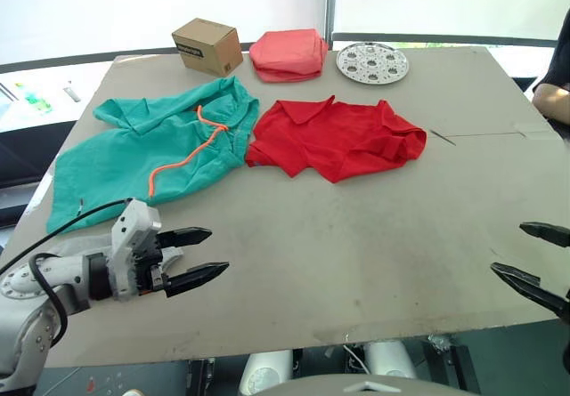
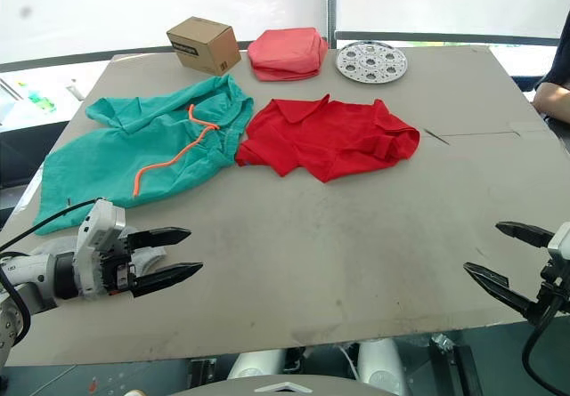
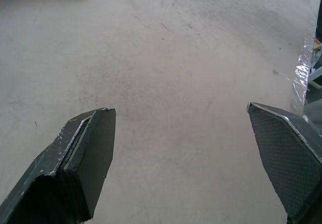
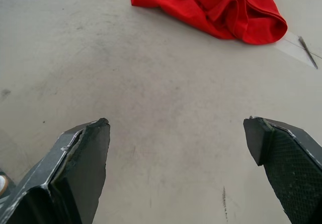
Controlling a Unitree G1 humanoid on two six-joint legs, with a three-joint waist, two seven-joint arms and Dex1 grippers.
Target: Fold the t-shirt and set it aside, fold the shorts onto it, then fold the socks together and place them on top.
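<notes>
Now, t-shirt: rumpled mid-table, just right of the shorts, edges touching.
Left gripper: fingers spread, empty, over bare table at the near edge.
Right gripper: wide too, nothing held.
Handling: light, floppy cotton, likely to bunch; pinch at shoulders or hem corners.

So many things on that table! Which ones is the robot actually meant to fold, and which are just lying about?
For the job:
- t-shirt, red, crumpled mid-table
- shorts, teal, orange cord, touching the shirt's edge
- sock, grey, mostly hidden by the left arm

Just lying about, along the far edge:
- cardboard box
- salmon-pink folded cloth
- round perforated metal plate
</notes>
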